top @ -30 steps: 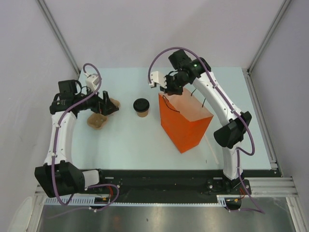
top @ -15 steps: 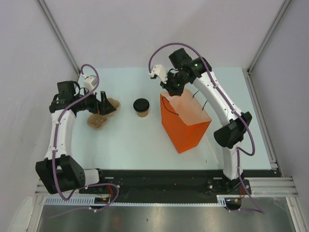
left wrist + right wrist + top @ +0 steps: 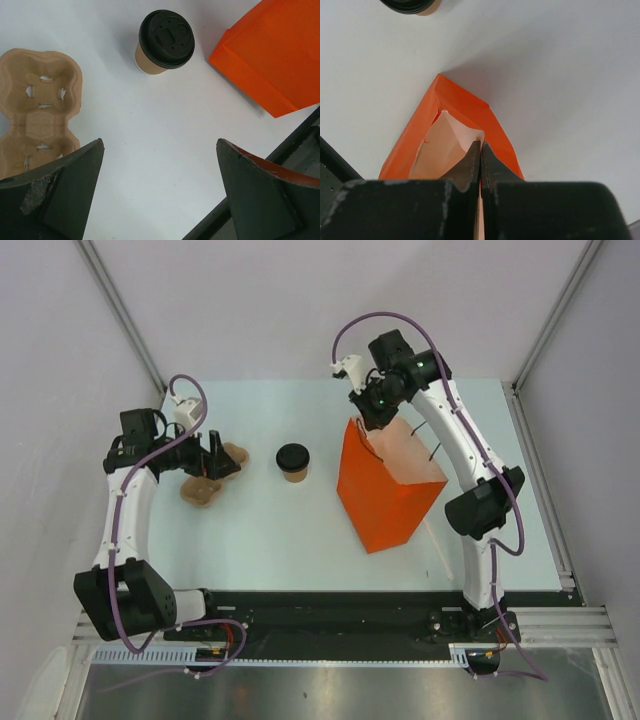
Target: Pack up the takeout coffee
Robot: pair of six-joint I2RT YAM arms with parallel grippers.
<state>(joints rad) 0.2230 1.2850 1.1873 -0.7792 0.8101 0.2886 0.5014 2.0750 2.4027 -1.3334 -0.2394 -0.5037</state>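
The takeout coffee [image 3: 293, 461], a tan paper cup with a black lid, stands upright on the table between the two arms; it also appears in the left wrist view [image 3: 165, 42]. My left gripper [image 3: 213, 458] hovers to the cup's left, open, with only bare table between its fingers [image 3: 160, 142]. An orange paper bag [image 3: 392, 495] stands to the cup's right, mouth upward. My right gripper [image 3: 373, 418] is shut on the bag's top rim; the right wrist view shows its closed fingertips [image 3: 480, 144] pinching the paper wall, pale inside [image 3: 442, 150].
A tan moulded cup carrier [image 3: 210, 480] lies on the table under the left gripper and shows at the left of the left wrist view [image 3: 37, 107]. Black cord handles hang on the bag's far side [image 3: 425, 452]. A black rail runs along the near table edge [image 3: 330, 605].
My right gripper has moved right and toward the back while holding the bag's rim, and the bag's top has followed it, standing more upright. The left arm and the cup have stayed put.
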